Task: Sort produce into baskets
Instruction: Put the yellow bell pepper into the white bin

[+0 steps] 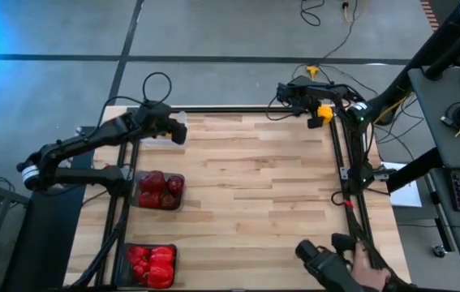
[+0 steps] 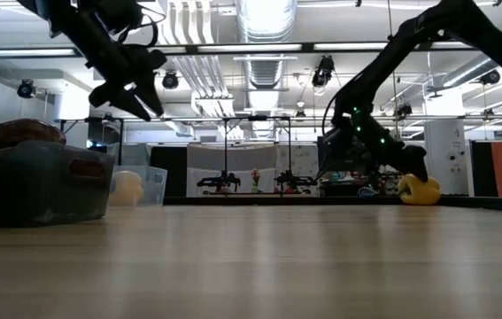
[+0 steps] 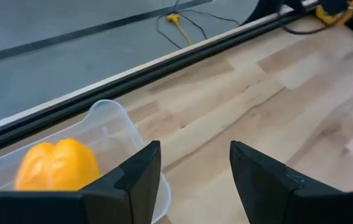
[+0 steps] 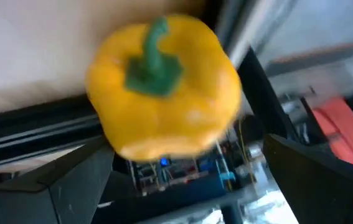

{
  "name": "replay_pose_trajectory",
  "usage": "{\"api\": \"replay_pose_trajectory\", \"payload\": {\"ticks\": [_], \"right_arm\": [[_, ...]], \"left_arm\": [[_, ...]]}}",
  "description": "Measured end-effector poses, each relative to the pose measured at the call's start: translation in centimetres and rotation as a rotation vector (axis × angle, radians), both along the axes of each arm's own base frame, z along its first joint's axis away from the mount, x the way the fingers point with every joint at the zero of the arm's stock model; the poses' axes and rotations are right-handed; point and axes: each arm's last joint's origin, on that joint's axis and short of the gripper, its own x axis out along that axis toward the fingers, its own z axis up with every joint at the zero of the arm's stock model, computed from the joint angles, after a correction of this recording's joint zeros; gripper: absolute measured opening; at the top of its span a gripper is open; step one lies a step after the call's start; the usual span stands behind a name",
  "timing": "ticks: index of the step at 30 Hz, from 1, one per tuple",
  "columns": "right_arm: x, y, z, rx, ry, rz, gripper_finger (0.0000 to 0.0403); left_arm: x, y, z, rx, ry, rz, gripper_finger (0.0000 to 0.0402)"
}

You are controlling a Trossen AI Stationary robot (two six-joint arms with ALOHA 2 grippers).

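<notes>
Sorting in its last stage, by my reading: at the upper right of the high view my right gripper (image 1: 317,113) stands with fingers spread around a yellow pepper (image 4: 164,84) at the far edge of the surface (image 1: 254,203), grip not yet closed. My left gripper (image 1: 176,130), open and empty, hangs at upper left over the clear tub (image 3: 111,134), where another yellow pepper (image 3: 56,163) lies. The maroon apples (image 1: 159,189) and red peppers (image 1: 152,264) fill the two dark tubs at lower left; next I must close, lift and carry the pepper across to the clear tub.
</notes>
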Motion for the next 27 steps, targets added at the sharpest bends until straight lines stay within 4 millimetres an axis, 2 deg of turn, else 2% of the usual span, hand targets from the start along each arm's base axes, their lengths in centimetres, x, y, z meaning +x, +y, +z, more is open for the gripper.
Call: {"api": "replay_pose_trajectory", "payload": {"ticks": [5,12,15,18,21,24,27], "right_arm": [[-0.3,-0.5,-1.7,0.109,-0.054,-0.023,0.04],[-0.7,-0.9,-4.3,0.121,-0.008,-0.079,0.04],[-0.5,-0.7,-4.5,0.091,-0.013,-0.117,0.0393],[-0.3,-0.5,-4.0,0.054,-0.031,-0.143,0.0364],[0.1,-0.1,-2.7,0.016,-0.055,-0.146,0.0326],[1.1,0.9,-1.1,0.005,-0.125,-0.15,0.0322],[2.8,2.7,1.0,0.009,-0.285,-0.183,0.0322]], "left_arm": [[0.4,-0.8,-0.1,-0.002,0.003,-0.041,0.0166],[1.0,-2.1,-0.5,-0.021,0.01,-0.097,0.016],[1.2,-2.7,-0.3,-0.001,0.009,-0.111,0.016],[0.9,-3.0,0.5,0.042,-0.004,-0.101,0.016],[0.2,-3.3,1.1,0.066,-0.02,-0.095,0.016],[-1.0,-3.8,1.2,0.06,0.019,-0.063,0.016],[-2.6,-4.1,0.5,0.04,0.146,0.035,0.016]]}}
